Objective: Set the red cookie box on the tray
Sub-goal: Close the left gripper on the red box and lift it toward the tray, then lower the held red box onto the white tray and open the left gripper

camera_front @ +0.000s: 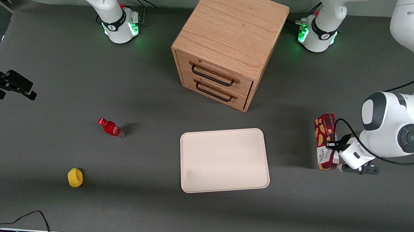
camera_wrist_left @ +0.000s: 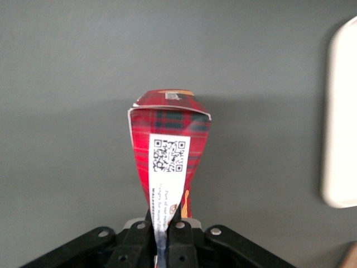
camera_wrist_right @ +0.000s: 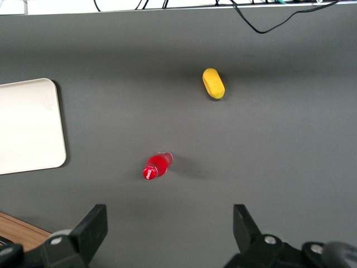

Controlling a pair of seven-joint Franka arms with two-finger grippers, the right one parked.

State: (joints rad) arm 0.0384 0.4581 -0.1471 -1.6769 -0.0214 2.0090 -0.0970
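**Fingers pinch the carton's middle**

Fingers [camera_wrist_left: 146, 237] of the left arm's gripper [camera_wrist_left: 162, 234] are squeezed tight on the middle of the upper narrow side of the red cookie box [camera_front: 326, 140], flattening it to a wedge (the QR label runs straight down between them). That carton sits near the working arm's end of the table [camera_front: 41, 199], its long axis running from the front edge toward the edge where the arm bases stand, and slightly tilted. It is well apart from the tray [camera_front: 224, 160], which lies flat near mid-table, closer to the front edge than the wooden drawer cabinet [camera_front: 226, 44]. Grey matte cloth covers the table; a small red bottle [camera_front: 110, 128] and a yellow object [camera_front: 75, 177] stand toward the parked arm's end.
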